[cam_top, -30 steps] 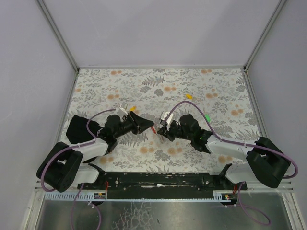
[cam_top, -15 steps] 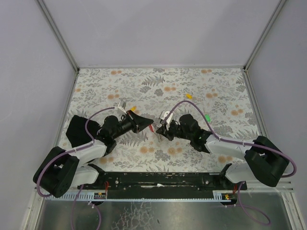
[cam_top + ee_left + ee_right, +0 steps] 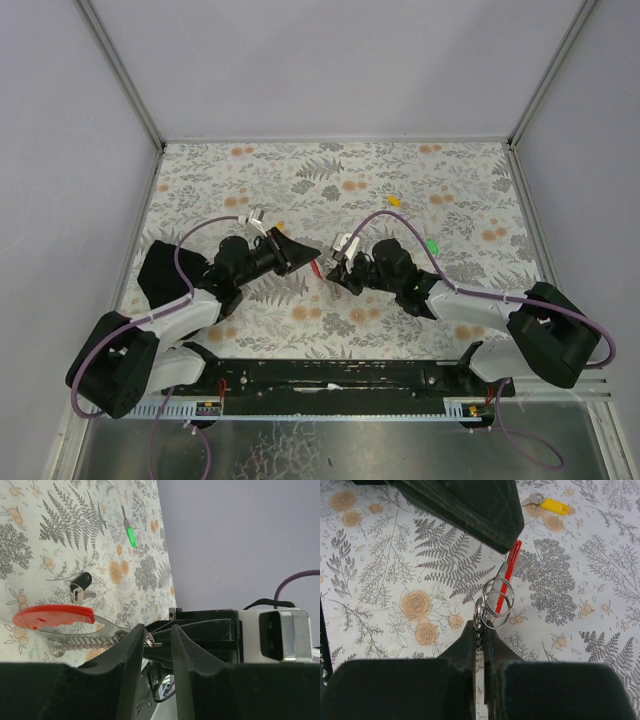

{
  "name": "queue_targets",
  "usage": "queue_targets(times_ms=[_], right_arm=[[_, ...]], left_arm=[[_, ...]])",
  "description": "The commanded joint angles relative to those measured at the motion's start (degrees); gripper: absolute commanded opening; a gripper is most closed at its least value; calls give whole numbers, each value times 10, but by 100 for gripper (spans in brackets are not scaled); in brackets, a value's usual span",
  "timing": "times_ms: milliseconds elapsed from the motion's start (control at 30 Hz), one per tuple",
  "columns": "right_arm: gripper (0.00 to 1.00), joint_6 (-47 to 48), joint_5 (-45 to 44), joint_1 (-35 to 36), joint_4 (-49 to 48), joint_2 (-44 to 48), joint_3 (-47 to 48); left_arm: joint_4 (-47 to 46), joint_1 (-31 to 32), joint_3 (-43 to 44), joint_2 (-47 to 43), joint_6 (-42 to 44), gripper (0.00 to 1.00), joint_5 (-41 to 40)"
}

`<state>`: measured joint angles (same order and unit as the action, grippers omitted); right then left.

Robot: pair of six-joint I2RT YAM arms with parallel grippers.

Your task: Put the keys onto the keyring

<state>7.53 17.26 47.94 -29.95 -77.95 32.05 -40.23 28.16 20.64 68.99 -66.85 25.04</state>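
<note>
The keyring [image 3: 318, 268] is held between my two grippers above the table's middle. My right gripper [image 3: 481, 630] is shut on its grey serrated piece [image 3: 82, 641], with silver split rings [image 3: 497, 602] and the red loop [image 3: 509, 565] sticking out past the fingertips. My left gripper [image 3: 157, 641] faces it with jaws a little apart; a small silver ring [image 3: 149, 639] sits against its left finger. A black-headed key [image 3: 81, 581] lies on the table beyond. A green key [image 3: 433, 246] and a yellow key [image 3: 395, 200] lie farther right.
An orange-yellow key [image 3: 278, 226] lies by the left gripper's far side; it also shows in the right wrist view [image 3: 554, 506]. Grey walls close the floral table [image 3: 200, 180] on three sides. A black rail [image 3: 330, 375] runs along the near edge.
The left arm has crept slightly up. The right gripper has kept its hold and barely moved.
</note>
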Motion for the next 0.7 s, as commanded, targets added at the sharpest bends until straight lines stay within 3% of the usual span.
queue_targets(times_ms=[0, 167, 367, 667], right_arm=[[0, 12, 2, 2, -4, 16, 13], [0, 16, 2, 2, 24, 25, 22], [0, 43, -8, 2, 83, 30, 43], [0, 64, -16, 3, 115, 44, 48]], left_arm=[[93, 4, 41, -44, 153, 32, -6], [168, 26, 60, -88, 325, 38, -20], [223, 92, 96, -91, 456, 45, -80], [425, 159, 227, -26, 537, 49, -160]])
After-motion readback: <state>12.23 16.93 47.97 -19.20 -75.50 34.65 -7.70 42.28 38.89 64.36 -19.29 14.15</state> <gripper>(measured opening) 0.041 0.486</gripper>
